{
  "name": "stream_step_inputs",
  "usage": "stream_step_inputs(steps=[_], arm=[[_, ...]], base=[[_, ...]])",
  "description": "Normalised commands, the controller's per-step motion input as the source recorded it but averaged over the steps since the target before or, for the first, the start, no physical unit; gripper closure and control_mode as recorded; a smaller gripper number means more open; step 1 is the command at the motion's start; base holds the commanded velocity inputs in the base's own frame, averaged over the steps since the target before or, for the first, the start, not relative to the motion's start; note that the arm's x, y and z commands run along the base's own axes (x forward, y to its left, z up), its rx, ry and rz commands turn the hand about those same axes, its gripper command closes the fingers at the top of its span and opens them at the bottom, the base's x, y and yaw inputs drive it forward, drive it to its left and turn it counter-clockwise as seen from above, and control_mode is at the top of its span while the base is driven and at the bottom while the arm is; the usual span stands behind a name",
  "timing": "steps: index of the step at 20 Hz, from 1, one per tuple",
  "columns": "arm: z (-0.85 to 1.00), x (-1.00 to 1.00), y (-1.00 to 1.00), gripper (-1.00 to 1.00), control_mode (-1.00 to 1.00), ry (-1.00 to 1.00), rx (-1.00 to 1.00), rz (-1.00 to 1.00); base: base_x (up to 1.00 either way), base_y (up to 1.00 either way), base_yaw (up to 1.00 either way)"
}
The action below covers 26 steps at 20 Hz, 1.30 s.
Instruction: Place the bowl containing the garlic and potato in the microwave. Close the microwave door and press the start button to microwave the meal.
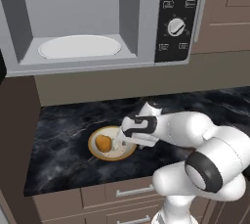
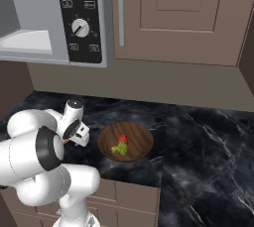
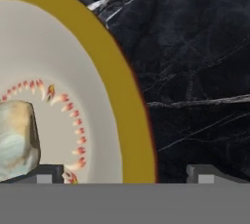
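Bowl (image 1: 111, 144) sits on the black marble counter (image 1: 63, 135), toward its left part, below the microwave (image 1: 97, 17). Potato (image 1: 103, 142) lies in the left half of the bowl; garlic (image 1: 117, 143) just beside it to the right, partly masked by the hand. In the hand view the garlic (image 3: 17, 140) shows as a pale, mottled lump at lower left, on the cream inside ringed by small red marks. Gripper (image 1: 122, 142) hangs low over the bowl's right side, jaws spread wide, holding nothing. The hand view puts one fingertip (image 3: 46, 174) over the bowl's inside next to the garlic and the other (image 3: 207, 174) over bare counter, so the tan rim (image 3: 124, 115) runs between them; whether either finger touches the rim cannot be told. Microwave stands open above the counter, white turntable (image 1: 79, 46) bare, black panel with white dial (image 1: 176, 26) on its right side. Microwave door (image 1: 10, 32) swung out at the left edge of the left base view, only partly seen. In the right base view a dark wooden bowl (image 2: 125, 141) with red and green food rests on the counter right of the arm, well apart from the tan bowl.
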Motion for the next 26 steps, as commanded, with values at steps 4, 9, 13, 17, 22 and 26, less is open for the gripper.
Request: stream_step_inputs(steps=[4, 9, 13, 17, 22, 26], arm=[[0.0, 0.06, 0.27, 1.0, -1.0, 0.0, 0.0, 0.0], [0.0, 0.01, 0.11, 1.0, -1.0, -0.01, 0.0, 0.0], [0.0, 0.0, 0.0, 1.0, -1.0, 0.0, 0.0, 0.0], [0.0, 0.0, -0.05, 1.0, -1.0, 0.0, 0.0, 0.0], [0.24, 0.0, -0.08, 1.0, -1.0, 0.0, 0.06, 0.0], [0.5, 0.0, 0.0, 1.0, -1.0, 0.0, 0.05, 0.0]], base=[[0.0, 0.0, 0.0], [0.0, 0.0, 0.0], [0.0, 0.0, 0.0], [0.0, 0.0, 0.0], [0.0, 0.0, 0.0], [0.0, 0.0, 0.0]])
